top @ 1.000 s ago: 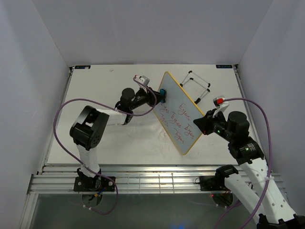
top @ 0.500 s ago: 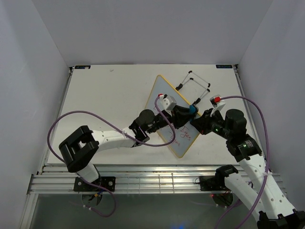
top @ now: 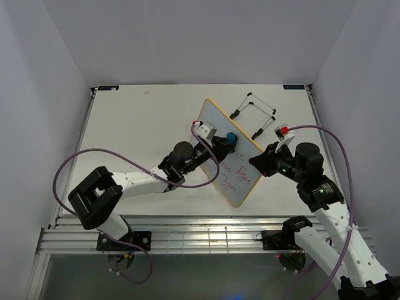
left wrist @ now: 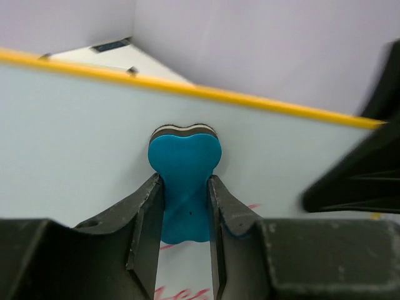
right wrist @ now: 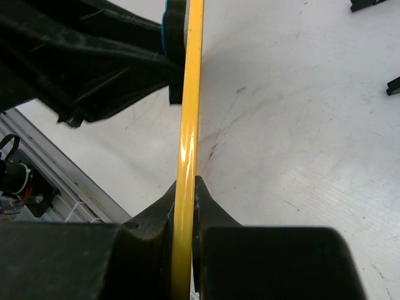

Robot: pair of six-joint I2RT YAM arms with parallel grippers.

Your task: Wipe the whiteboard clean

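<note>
**Top of the board clean, lower half left to wipe**

My right gripper (top: 264,160) is clenched on the edge of the white rectangular whiteboard with a thin yellow frame (top: 245,178), holding it tilted at mid-right of the white table (top: 137,119). My left gripper (left wrist: 185,187) grasps the small blue bone-shaped eraser (left wrist: 185,169) against the upper face. Red handwriting (top: 230,181) covers the lower half, so I judge it half done. The words look like "Eyes" repeated, and my left arm hides part of the board.

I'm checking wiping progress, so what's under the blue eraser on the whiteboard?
The blue eraser, held in the left tool, sits with its dark felt layer against the whiteboard. Beside it, red writing shows; any ink under the pad itself is covered.
</note>
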